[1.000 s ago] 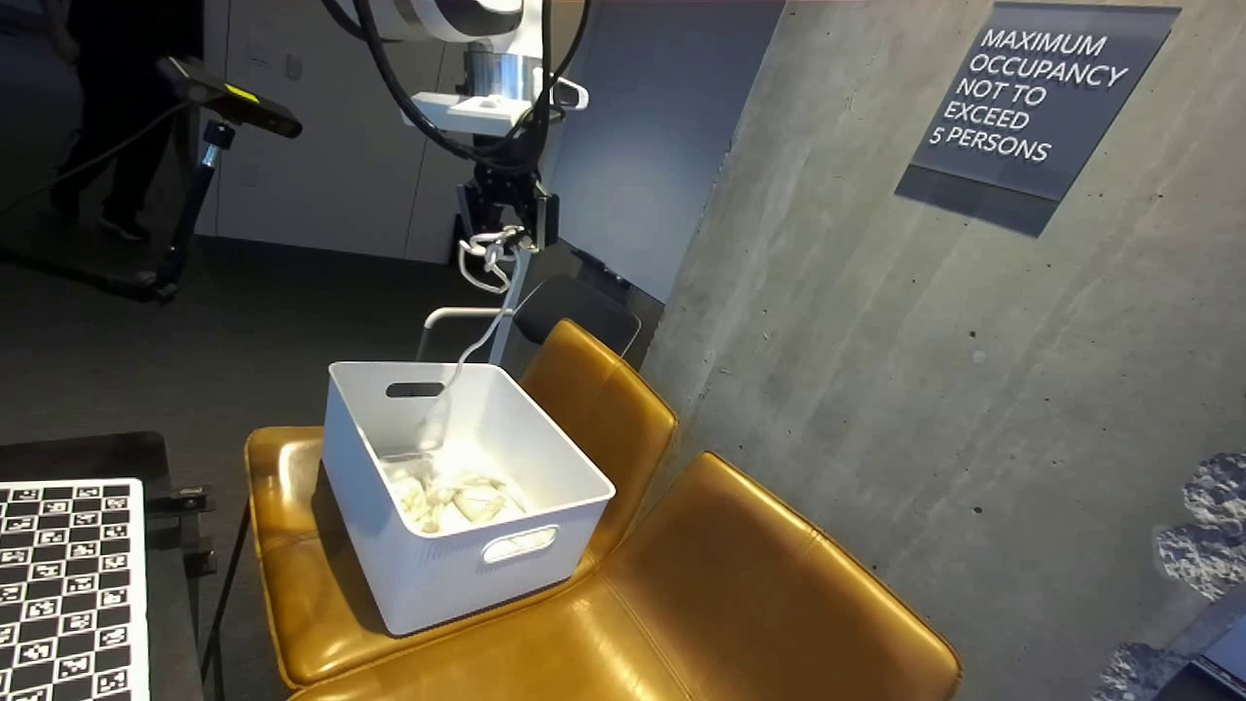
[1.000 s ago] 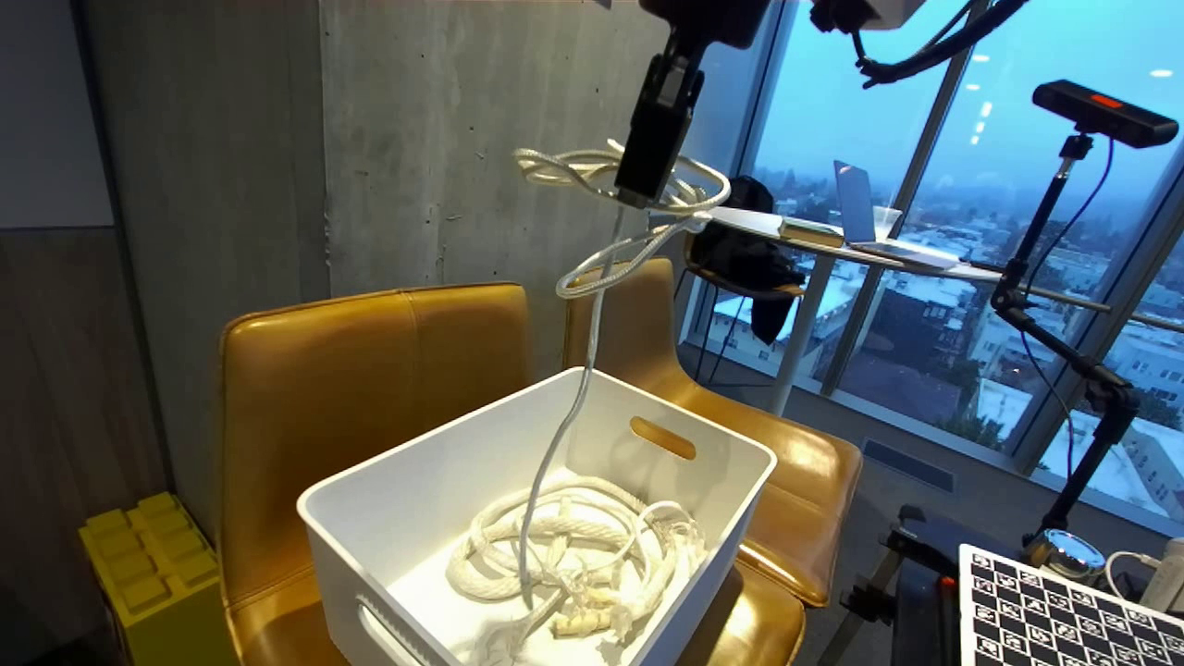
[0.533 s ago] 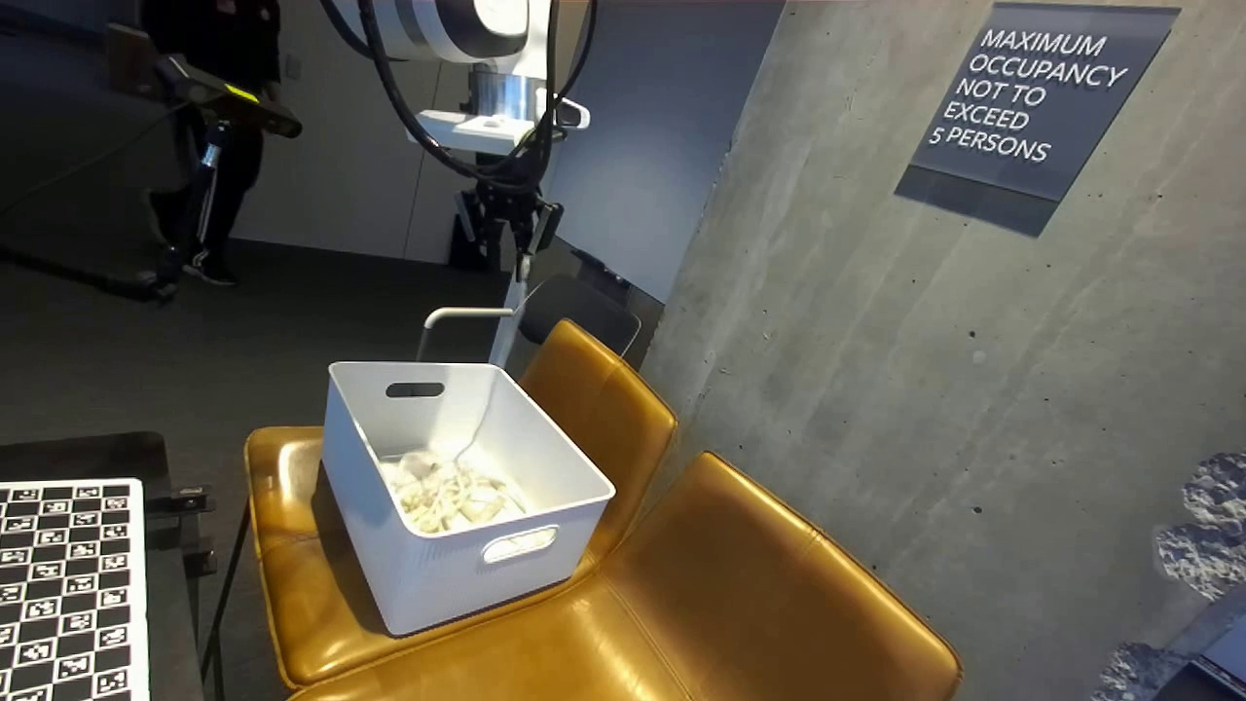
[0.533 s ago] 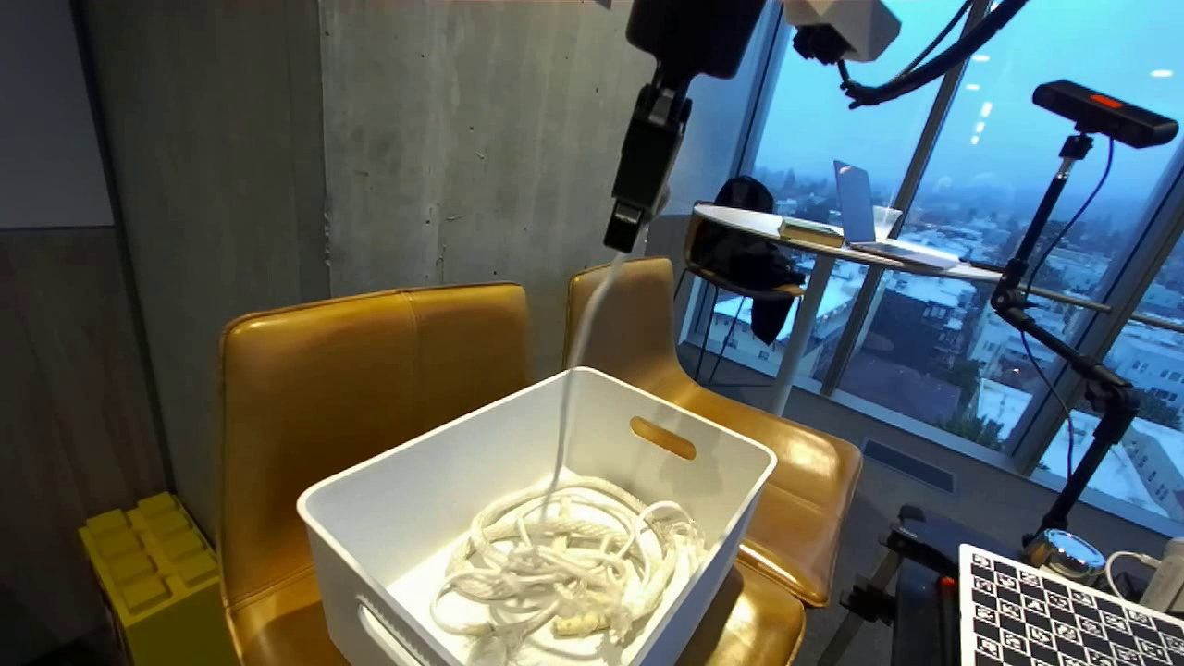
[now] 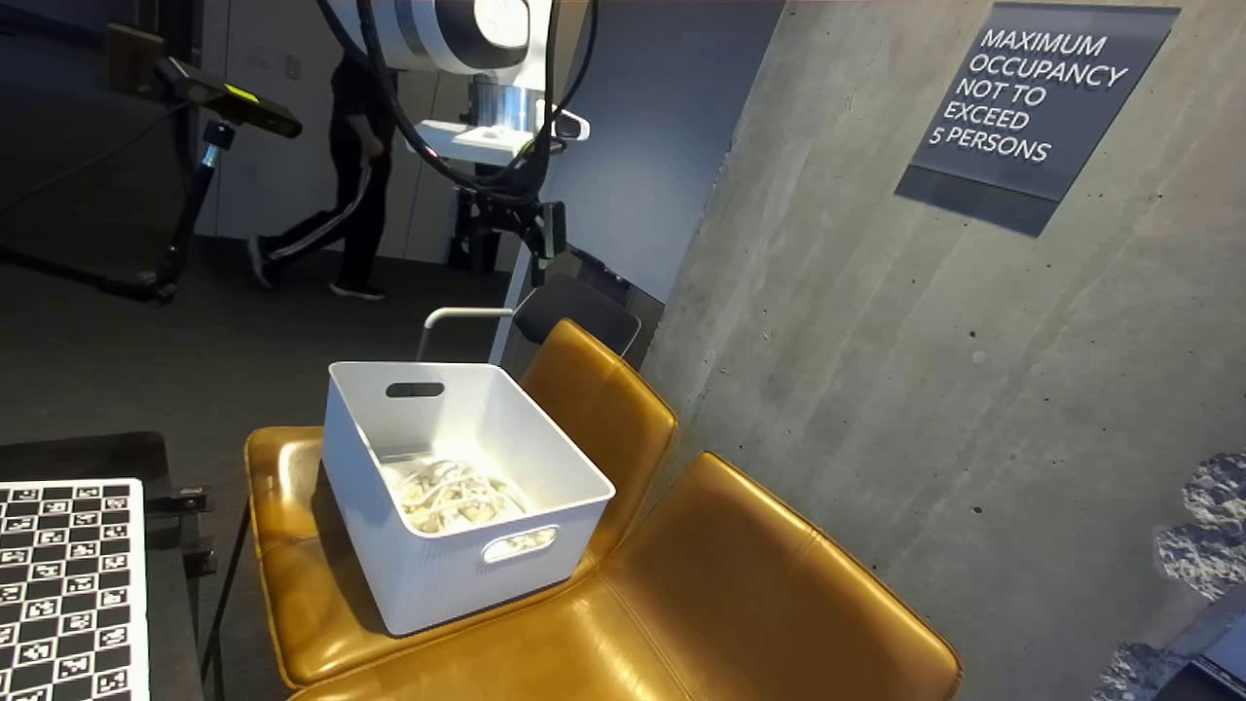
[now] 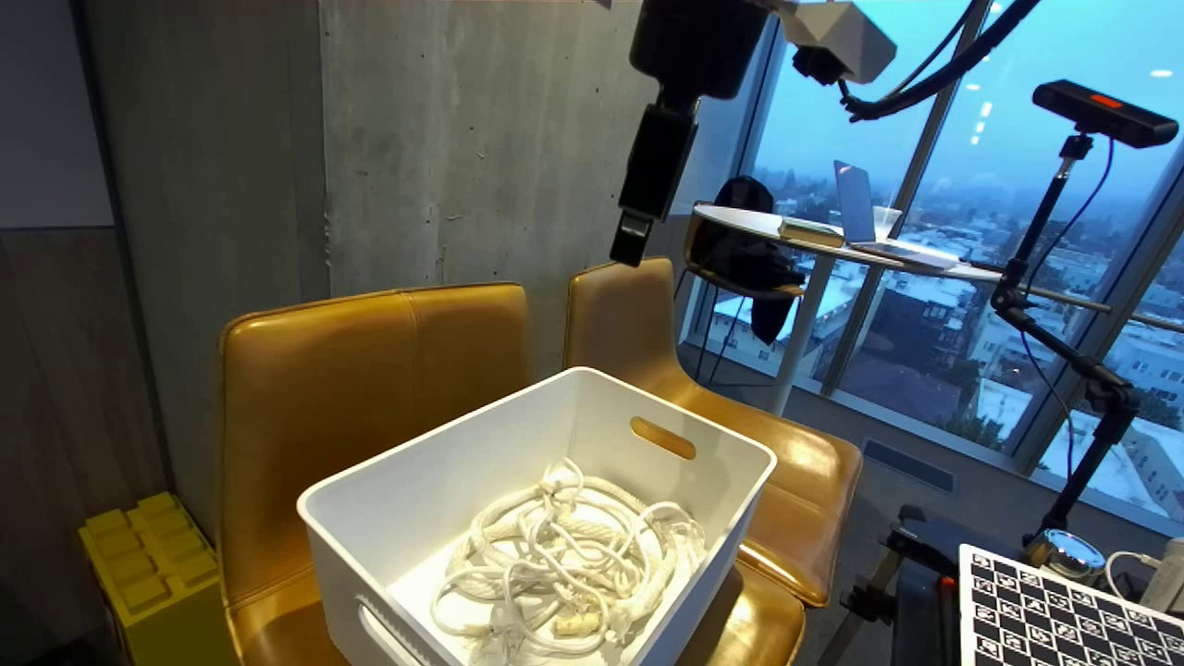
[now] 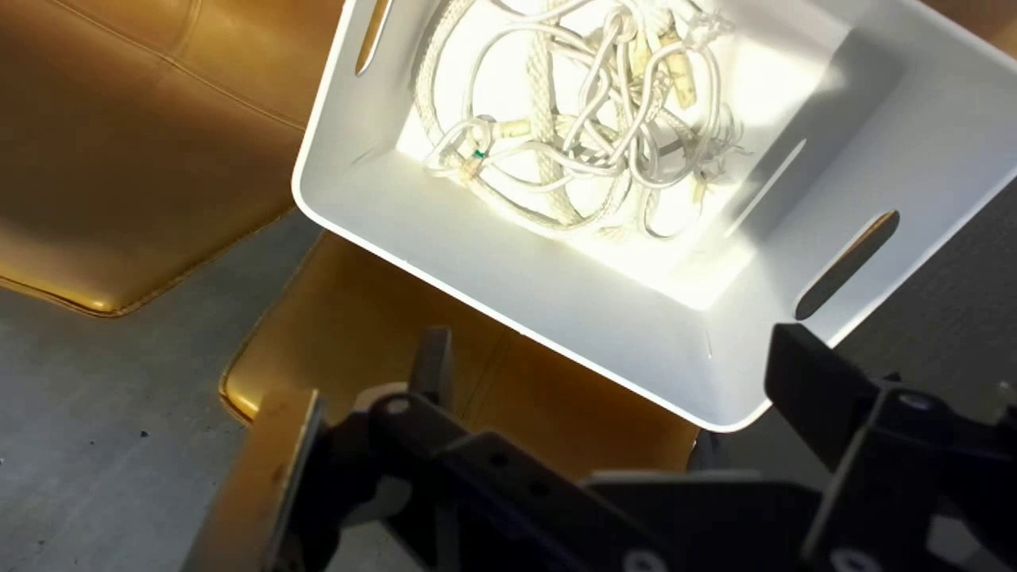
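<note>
My gripper (image 7: 612,357) stands wide open, its two black fingers far apart and nothing between them. In both exterior views the gripper (image 5: 508,251) hangs well above a white plastic bin (image 5: 438,584) with handle slots, touching nothing. Inside the bin (image 6: 435,435) lies a tangle of white cord and thicker braided rope (image 6: 555,564), loosely coiled on the floor of it. From the wrist view the same rope (image 7: 544,95) is seen with pale taped ends and a small green mark. The right finger overlaps the bin's corner only in the picture.
Tan leather chairs (image 5: 769,584) carry the bin and stand before a concrete wall (image 6: 462,139). A camera on a stand (image 6: 1101,116) and a patterned board (image 5: 68,594) are off to the side. A person (image 5: 360,166) walks behind, and a table with a laptop (image 6: 860,208) stands further back.
A second ago my gripper held loops of white cord; it has opened and the cord has dropped onto the rope in the bin. The gripper has sunk slightly. The person has walked across behind.
</note>
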### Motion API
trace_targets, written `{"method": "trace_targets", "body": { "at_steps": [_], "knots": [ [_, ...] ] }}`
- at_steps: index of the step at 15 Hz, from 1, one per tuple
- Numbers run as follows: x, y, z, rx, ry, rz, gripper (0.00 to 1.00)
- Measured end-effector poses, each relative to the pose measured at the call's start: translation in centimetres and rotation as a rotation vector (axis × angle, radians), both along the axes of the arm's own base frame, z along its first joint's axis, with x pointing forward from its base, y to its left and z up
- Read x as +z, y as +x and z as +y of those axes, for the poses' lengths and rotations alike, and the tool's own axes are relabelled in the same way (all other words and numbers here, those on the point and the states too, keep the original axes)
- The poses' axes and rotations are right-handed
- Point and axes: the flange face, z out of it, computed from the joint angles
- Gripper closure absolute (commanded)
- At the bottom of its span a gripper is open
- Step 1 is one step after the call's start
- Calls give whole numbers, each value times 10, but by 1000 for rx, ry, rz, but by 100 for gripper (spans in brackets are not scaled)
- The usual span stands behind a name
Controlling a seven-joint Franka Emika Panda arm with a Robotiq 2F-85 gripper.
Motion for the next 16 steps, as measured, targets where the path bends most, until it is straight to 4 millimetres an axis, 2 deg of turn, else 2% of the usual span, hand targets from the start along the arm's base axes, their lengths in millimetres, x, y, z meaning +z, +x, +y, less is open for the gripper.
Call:
{"method": "trace_targets", "body": {
  "at_steps": [4,16],
  "knots": [
    [-6,-1,-6,-9,-5,12,0],
    [-6,-1,-6,-9,-5,12,0]
  ]
}}
